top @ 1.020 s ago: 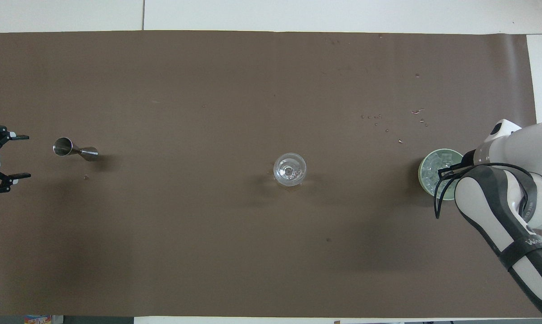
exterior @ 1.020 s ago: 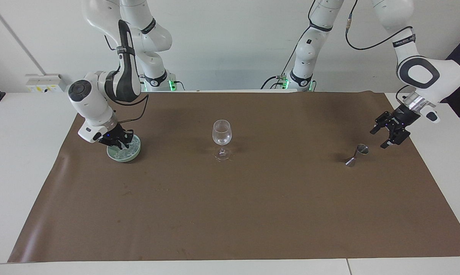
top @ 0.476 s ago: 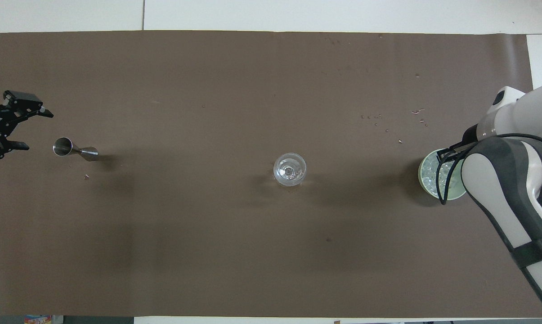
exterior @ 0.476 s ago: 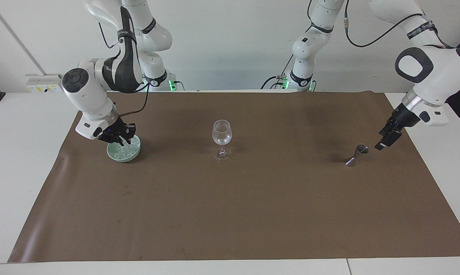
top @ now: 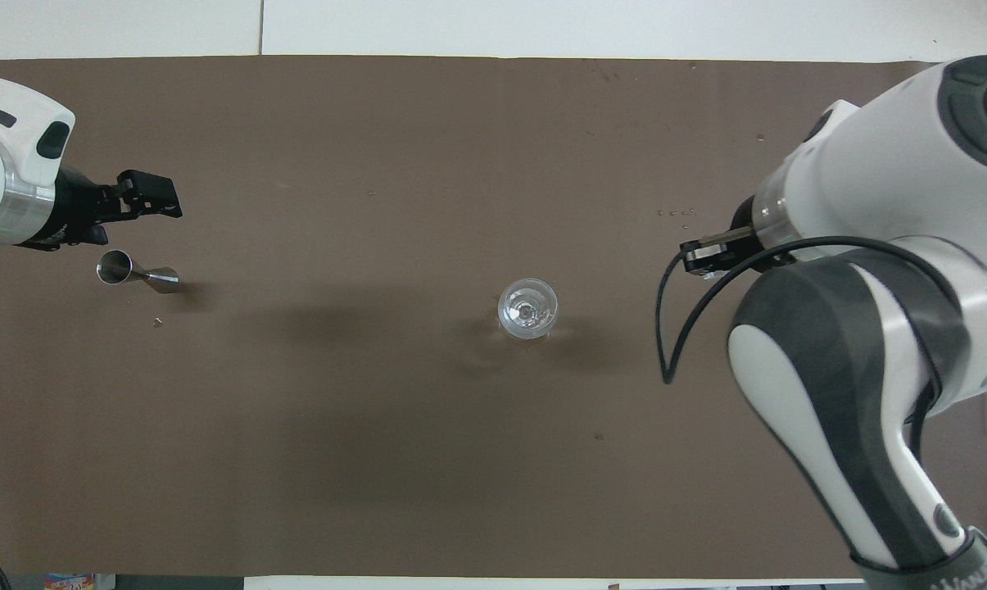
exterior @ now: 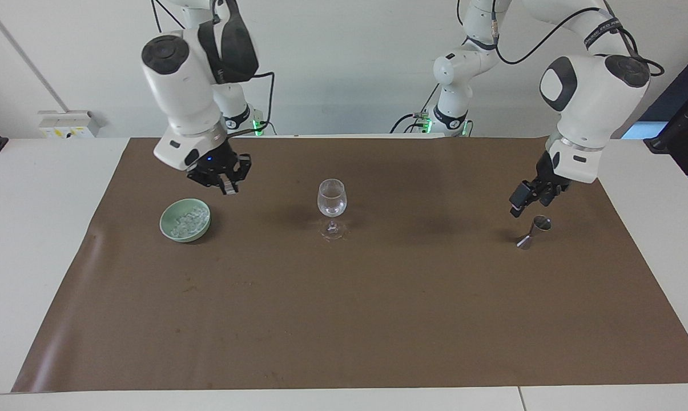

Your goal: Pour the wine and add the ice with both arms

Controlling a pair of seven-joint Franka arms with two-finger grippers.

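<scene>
Facing view | right claw (exterior: 225, 185) shut, hangs vertical, over mat (exterior: 344, 319) | left claw (exterior: 527, 200) open, empty

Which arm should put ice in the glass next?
Right, probably. The right gripper is shut, raised beside the green bowl of ice, toward the glass. The left gripper hangs by the metal jigger at its own end.

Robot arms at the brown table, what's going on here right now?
The right gripper, fingers shut, hangs in the air between the pale green bowl of ice and the empty wine glass; whether it carries ice can't be seen. The left gripper, open, hovers high up near the steel jigger. Nothing has been poured yet.
</scene>
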